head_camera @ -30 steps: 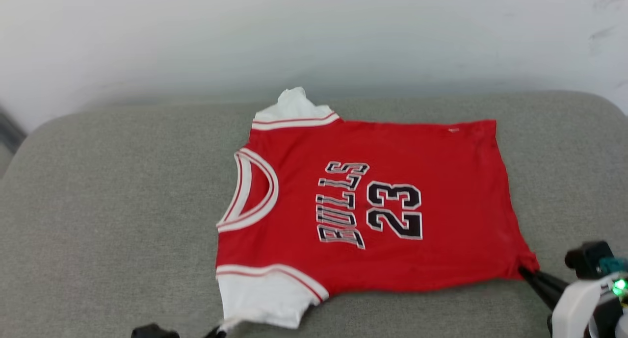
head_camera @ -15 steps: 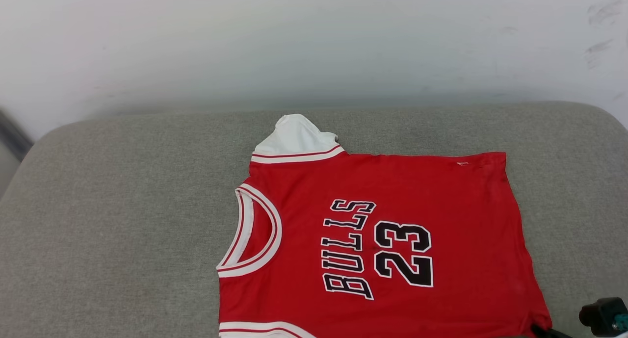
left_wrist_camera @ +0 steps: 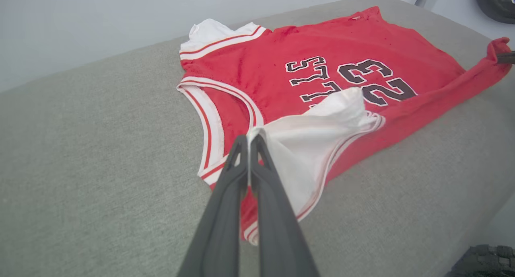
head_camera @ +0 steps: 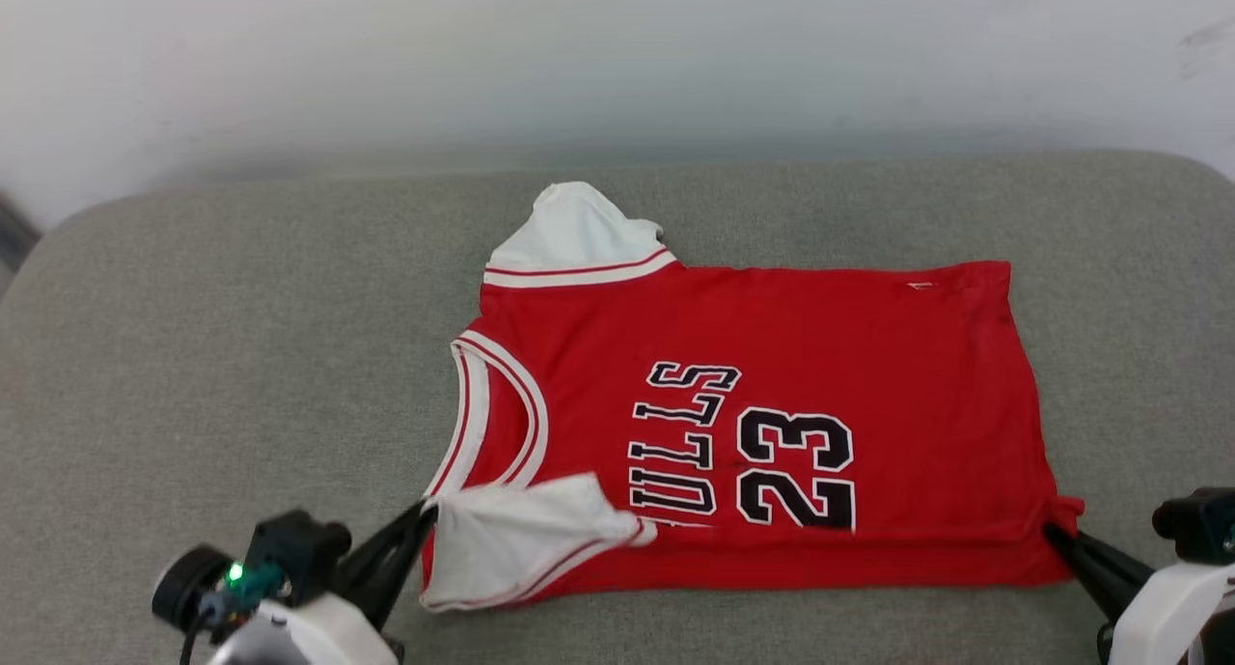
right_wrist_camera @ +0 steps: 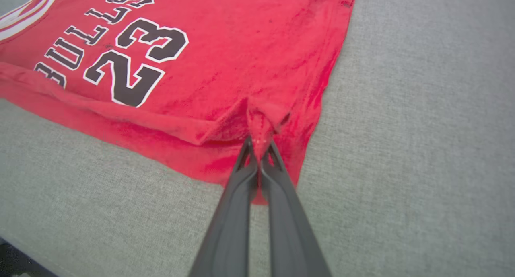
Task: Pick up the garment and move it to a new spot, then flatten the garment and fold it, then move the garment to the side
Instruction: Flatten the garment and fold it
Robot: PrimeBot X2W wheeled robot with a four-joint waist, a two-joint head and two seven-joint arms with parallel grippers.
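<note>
Cushion (head_camera: 193, 356), grey, is noted beneath the red Bulls jersey (head_camera: 820, 337), which lies front-up at centre, collar toward nine o'clock. Its white sleeve (head_camera: 511, 540) at seven o'clock is pinched in the closed left gripper (head_camera: 425, 520); its hem corner (head_camera: 1066, 509) at four o'clock, in the closed right gripper (head_camera: 1052, 533). Both should be carried toward twelve o'clock together and level, for a straight fold.

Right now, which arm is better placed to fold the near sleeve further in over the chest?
Left, probably. The left gripper is shut on the near white sleeve, draped partly over the lettering; the right gripper pinches the garment's hem corner at the opposite end.
</note>
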